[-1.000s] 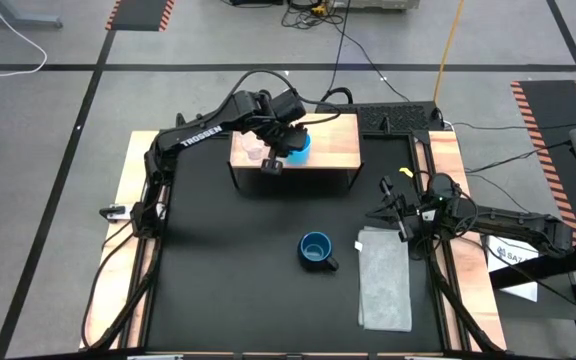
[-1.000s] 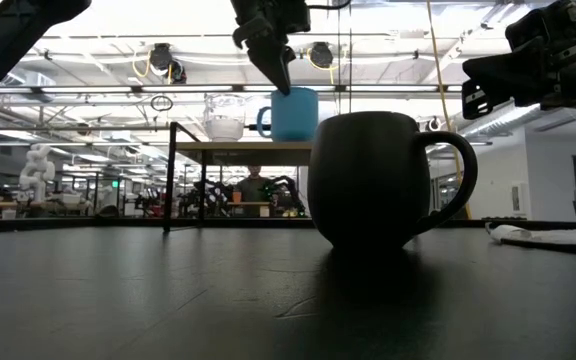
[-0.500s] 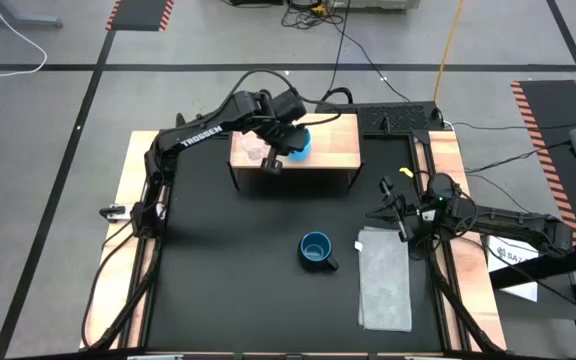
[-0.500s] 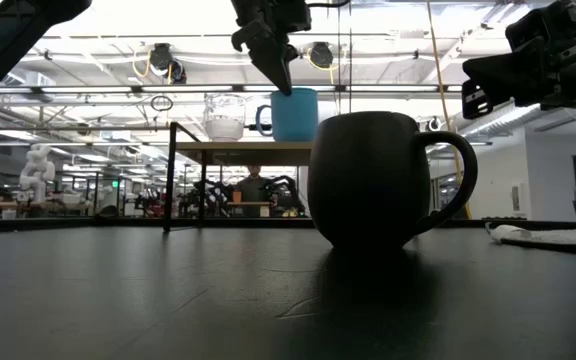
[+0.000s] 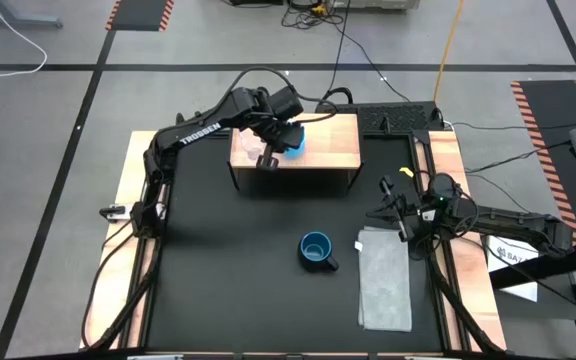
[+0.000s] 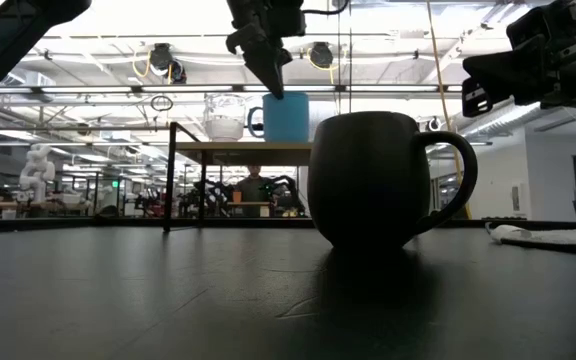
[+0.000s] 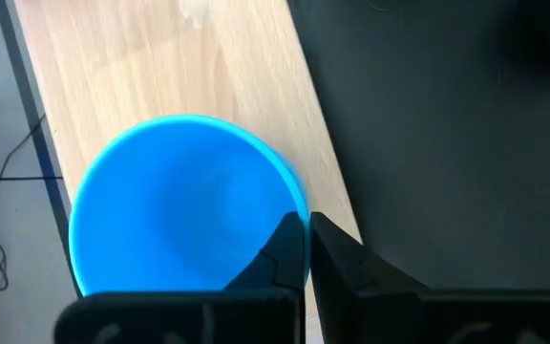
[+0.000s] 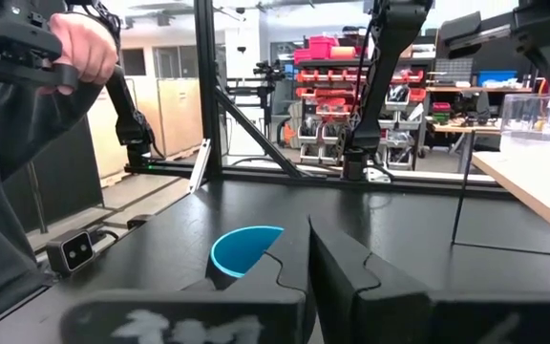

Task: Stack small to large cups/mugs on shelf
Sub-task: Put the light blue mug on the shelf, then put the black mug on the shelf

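At upper centre of the high view, the left gripper (image 5: 268, 156) has just pinched shut on the rim of the light-blue mug (image 5: 294, 141) on the shelf (image 5: 333, 150), so only the navy mug (image 5: 315, 249), mid-table, remains

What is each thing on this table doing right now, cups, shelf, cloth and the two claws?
Light-blue mug: upright on the shelf, beside the clear cup.
Clear cup: upright on the shelf.
Navy mug: upright on the black table, not on the shelf.
Shelf: standing, two cups on top.
Grey cloth: folded flat.
Left gripper: shut, at the blue mug's rim.
Right gripper: shut, waiting aside.
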`<state>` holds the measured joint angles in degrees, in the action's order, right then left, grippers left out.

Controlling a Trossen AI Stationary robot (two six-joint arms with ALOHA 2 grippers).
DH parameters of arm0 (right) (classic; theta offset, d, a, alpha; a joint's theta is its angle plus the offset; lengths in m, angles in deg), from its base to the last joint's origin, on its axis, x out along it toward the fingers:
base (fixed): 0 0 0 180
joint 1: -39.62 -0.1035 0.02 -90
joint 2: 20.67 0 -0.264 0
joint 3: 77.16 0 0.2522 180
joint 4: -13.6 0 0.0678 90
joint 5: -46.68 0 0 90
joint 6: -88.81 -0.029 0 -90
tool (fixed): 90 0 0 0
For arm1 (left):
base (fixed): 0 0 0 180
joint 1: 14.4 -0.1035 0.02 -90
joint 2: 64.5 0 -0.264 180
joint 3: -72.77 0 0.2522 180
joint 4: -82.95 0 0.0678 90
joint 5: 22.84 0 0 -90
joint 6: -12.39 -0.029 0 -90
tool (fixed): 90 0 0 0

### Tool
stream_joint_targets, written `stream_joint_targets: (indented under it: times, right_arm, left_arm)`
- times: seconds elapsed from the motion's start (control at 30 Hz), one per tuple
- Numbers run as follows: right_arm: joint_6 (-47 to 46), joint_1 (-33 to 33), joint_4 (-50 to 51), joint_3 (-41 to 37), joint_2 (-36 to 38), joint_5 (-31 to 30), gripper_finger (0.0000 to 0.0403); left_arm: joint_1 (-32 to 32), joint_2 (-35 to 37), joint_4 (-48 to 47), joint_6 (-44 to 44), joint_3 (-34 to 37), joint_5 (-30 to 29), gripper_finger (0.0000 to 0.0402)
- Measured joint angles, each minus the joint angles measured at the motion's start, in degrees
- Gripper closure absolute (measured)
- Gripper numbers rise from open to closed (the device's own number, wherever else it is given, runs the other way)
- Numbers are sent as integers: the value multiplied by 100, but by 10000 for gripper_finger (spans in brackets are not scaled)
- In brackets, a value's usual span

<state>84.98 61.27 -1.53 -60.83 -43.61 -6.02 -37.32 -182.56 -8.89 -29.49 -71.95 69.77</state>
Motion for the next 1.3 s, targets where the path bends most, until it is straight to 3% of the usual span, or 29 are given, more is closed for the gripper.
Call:
stream_joint_targets:
  times: [0.57,1.03,1.3]
  right_arm:
    - [0,2,-4,1,0,0,403]
    - [0,0,51,-1,-2,0,403]
    - [0,0,49,1,-2,0,403]
  left_arm:
    - [-92,0,44,152,0,74,384]
    - [-94,0,292,312,0,4,307]
    - [18,385,504,321,-7,-7,275]
